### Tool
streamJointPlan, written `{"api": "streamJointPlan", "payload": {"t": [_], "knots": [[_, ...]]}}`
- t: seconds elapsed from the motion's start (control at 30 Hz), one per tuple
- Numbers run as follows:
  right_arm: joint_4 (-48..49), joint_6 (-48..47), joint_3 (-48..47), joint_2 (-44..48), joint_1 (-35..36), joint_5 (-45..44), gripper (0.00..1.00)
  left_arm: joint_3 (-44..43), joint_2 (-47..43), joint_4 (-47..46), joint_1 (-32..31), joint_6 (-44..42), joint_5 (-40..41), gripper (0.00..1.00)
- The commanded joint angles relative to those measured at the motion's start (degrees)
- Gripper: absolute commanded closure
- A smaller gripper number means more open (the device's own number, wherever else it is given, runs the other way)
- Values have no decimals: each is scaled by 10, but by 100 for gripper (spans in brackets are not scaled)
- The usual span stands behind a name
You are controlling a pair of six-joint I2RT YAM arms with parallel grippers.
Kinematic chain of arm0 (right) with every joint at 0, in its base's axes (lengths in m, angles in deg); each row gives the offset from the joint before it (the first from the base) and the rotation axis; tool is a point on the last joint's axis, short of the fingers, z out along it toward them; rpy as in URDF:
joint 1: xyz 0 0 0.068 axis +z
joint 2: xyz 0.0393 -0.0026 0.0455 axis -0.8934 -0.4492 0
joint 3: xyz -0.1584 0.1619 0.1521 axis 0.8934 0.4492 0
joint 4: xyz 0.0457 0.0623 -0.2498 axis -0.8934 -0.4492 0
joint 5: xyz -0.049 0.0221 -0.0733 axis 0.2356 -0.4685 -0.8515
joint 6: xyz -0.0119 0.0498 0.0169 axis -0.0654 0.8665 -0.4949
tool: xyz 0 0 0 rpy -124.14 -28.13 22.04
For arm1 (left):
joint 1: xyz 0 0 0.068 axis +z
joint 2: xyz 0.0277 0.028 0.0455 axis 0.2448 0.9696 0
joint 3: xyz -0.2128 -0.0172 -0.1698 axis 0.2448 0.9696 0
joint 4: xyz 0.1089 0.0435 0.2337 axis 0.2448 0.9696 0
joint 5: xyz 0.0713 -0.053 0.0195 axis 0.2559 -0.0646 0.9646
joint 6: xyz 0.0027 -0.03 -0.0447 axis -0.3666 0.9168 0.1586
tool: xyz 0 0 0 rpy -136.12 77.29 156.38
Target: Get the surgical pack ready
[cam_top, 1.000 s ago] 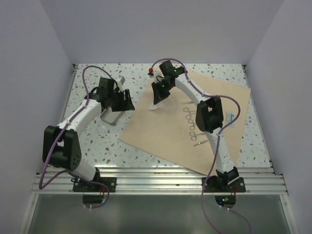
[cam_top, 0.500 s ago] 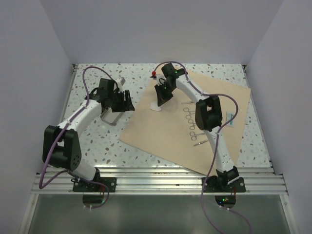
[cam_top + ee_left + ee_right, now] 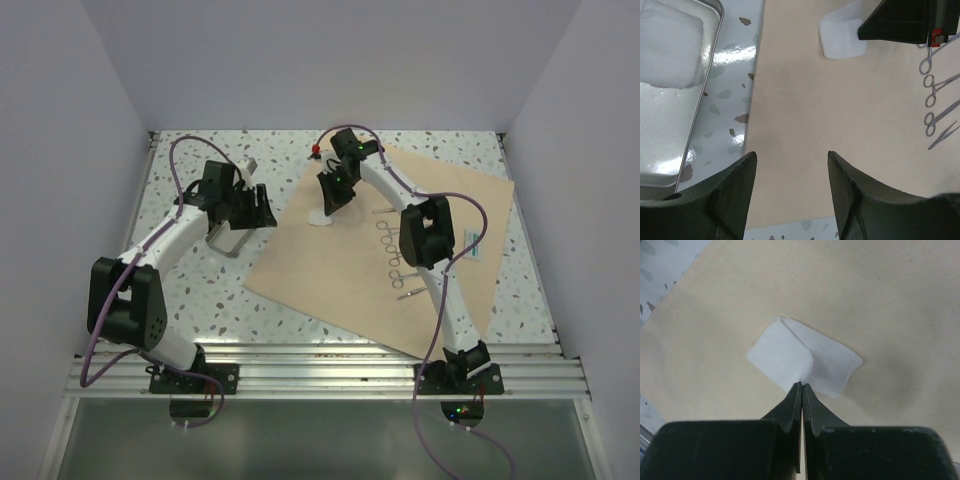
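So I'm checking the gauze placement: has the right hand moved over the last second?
Yes, slightly: the right hand, pinching a gauze square, shifted rightward, farther in from the left edge of the wrap sheet.

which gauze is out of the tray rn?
The gauze square lying on the tan wrap, its near edge pinched in the shut right gripper. The other gauze sits inside the metal tray, off the wrap.

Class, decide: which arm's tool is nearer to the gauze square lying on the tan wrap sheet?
Right. The right tool is closed on the gauze square; the left tool hangs open farther off, above the wrap sheet beside the metal tray.
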Motion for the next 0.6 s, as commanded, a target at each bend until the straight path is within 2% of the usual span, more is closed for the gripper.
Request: {"api": "streamJointPlan", "payload": {"t": [0.0,0.2,0.57], "knots": [[4,-9,-24,16,-1,-18,100,6,2,-28,1,-3,-11,37],[14,-8,4,45,-2,-25,100,9,2,-28,1,-4,-12,37],[30,-2,-20,33,-4,-39,100,8,5,-28,1,-5,-12,36]]}}
